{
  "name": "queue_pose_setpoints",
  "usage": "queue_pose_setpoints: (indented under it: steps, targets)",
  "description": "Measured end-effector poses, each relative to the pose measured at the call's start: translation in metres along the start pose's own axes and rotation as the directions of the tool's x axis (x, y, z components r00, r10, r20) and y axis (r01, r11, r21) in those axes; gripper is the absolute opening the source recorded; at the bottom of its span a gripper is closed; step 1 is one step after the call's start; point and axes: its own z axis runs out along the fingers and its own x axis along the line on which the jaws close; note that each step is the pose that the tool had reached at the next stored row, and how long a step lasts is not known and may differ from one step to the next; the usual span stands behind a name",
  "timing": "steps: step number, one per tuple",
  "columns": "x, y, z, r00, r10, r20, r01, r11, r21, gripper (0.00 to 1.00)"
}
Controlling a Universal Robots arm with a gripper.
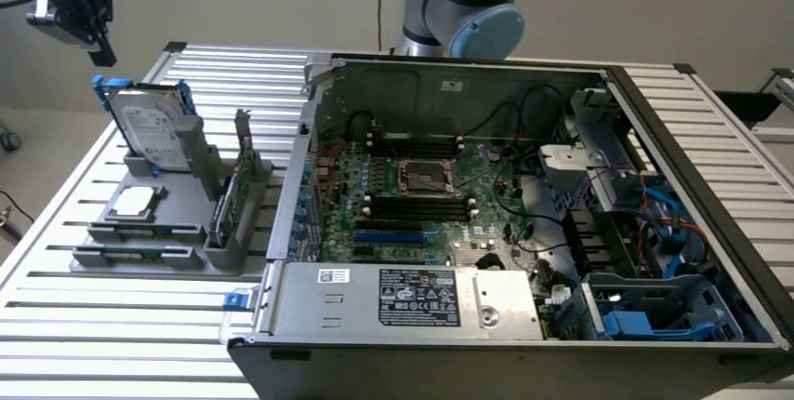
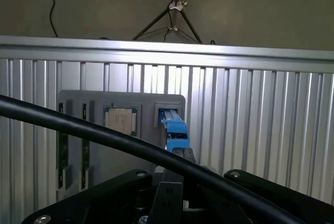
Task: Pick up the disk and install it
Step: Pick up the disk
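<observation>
Exterior view: my claw (image 1: 100,46), fingers together and empty, hangs above the grey fixture (image 1: 186,149) where the disk (image 1: 147,126) stands upright. I'd centre squarely over its blue frame.

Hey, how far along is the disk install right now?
Done: nothing that shows yet. The disk stands upright in its grey holder beside the open computer case, not inside it. In hand: the tool is shut and hangs above the disk, apart from it, gripping nothing. Left: both the pick-up and the install.
</observation>
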Motion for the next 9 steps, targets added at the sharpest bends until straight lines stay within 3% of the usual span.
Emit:
queue_pose_setpoints:
  steps: [8,9]
  targets:
    - [-0.0001,-0.0004,0.0000,1.0000,0.000,0.0000,0.000,1.0000,0.0007,0.12]
    - [-0.0001,-0.0006,0.0000,1.0000,0.000,0.0000,0.000,1.0000,0.0008,0.18]
